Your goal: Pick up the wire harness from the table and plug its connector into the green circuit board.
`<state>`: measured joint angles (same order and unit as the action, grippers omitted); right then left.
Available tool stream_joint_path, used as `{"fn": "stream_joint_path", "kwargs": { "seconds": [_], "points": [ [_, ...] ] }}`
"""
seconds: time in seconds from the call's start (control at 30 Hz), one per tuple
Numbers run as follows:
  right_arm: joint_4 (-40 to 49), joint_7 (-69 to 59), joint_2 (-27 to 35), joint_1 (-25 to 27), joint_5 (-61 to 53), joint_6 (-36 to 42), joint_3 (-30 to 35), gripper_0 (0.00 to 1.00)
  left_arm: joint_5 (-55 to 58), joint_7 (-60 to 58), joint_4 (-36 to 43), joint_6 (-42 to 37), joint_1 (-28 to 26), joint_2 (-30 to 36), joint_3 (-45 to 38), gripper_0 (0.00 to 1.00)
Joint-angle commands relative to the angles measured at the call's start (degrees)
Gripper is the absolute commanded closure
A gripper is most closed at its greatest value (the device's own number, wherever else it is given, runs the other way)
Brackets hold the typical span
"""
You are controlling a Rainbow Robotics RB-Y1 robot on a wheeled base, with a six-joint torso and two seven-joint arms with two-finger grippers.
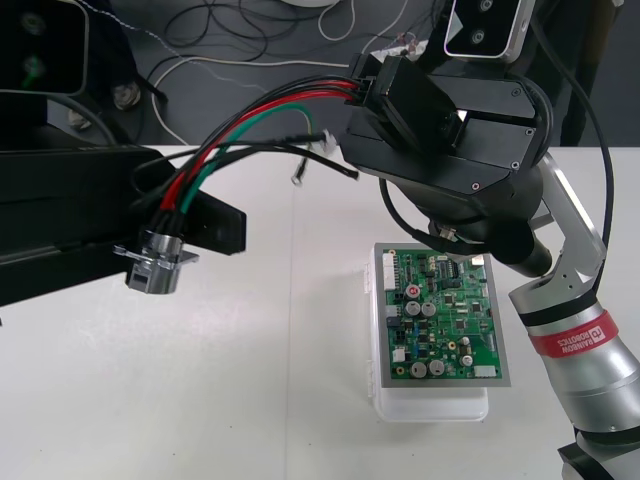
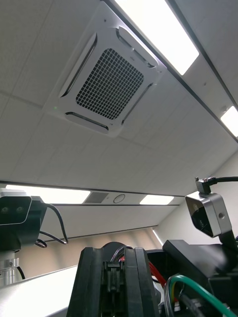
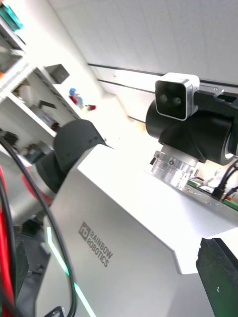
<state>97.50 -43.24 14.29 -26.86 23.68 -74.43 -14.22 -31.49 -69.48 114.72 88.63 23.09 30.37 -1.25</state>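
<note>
Plainly, held the wire harness (image 1: 250, 125) aloft, clear of the surface (image 1: 200, 400). Gripped the black plug (image 2: 113, 280) tight in the right pincer (image 1: 372, 85), upper middle of the frame. Stretched the wires from there down-left to the metal socket (image 1: 157, 258), hanging by the left pincer (image 1: 185, 235), which stood wide at the left edge. Found the green board (image 1: 447, 315) lower right, under the right arm. Judged that arm the nearer, and the plug in need of tipping down toward the board.
</note>
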Motion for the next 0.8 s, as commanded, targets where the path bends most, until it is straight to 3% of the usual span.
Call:
{"fn": "stream_joint_path", "kwargs": {
  "seconds": [0.03,0.57,0.8],
  "points": [
    [2.26,3.69,1.62,-1.88,-0.74,0.43,-1.16,1.00,-0.77,2.24,0.95,1.37,-1.20,4.43,-4.64,0.00],
    [2.26,4.31,8.04,-1.61,-2.85,-3.09,-0.11,1.00,-4.90,5.32,-6.61,1.37,-1.20,15.24,-6.66,0.00],
    [2.26,4.48,13.57,-1.00,-2.85,-3.09,0.69,1.00,-9.29,6.20,-8.19,1.37,-1.29,19.64,-6.66,0.00]
  ]
}}
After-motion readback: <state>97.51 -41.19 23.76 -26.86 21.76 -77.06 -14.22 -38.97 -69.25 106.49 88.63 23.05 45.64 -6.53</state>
